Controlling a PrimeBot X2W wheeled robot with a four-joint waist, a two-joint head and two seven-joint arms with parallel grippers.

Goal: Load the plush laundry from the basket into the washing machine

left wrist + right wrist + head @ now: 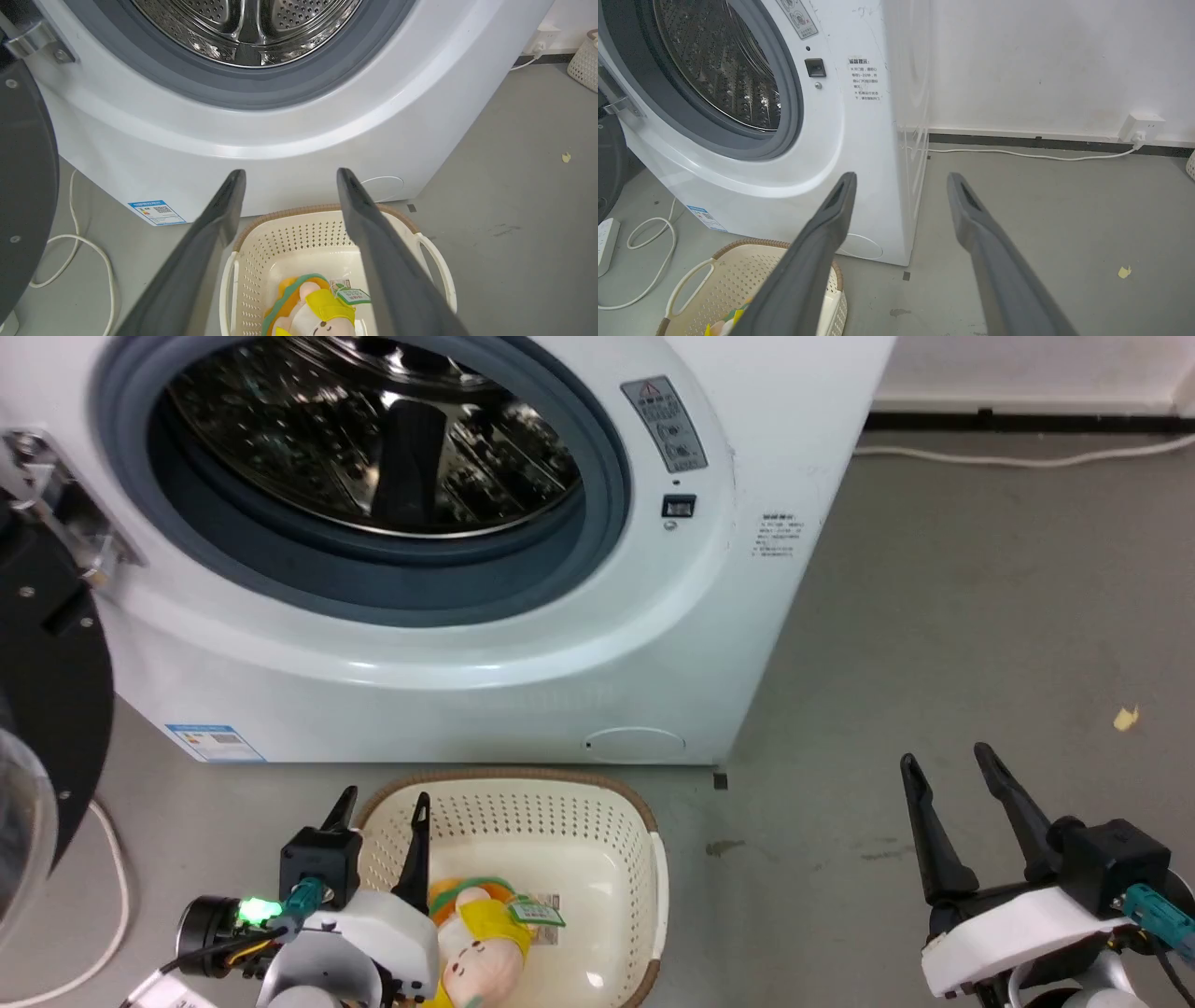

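The plush laundry (481, 933) lies in the cream basket (616, 821) on the floor before the washing machine (467, 644), peach head toward me, green tag at its side; it also appears as the plush laundry (314, 310) in the basket (299, 233) from the left wrist. My left gripper (385, 801) hangs open over the basket's left rim, above the toy, holding nothing. My left gripper (289, 175) points at the washing machine (280, 135). The drum (373, 439) stands open. My right gripper (945, 754) is open over bare floor to the right; my right gripper (900, 177) faces the washing machine (859, 140), with the basket (733, 275) at lower left.
The black-rimmed door (42, 691) hangs open at the left. A white cable (107, 915) loops on the floor below it, beside a power strip (606, 242). Another cable (1031, 155) runs along the wall to a socket (1141, 126). Grey floor lies to the right.
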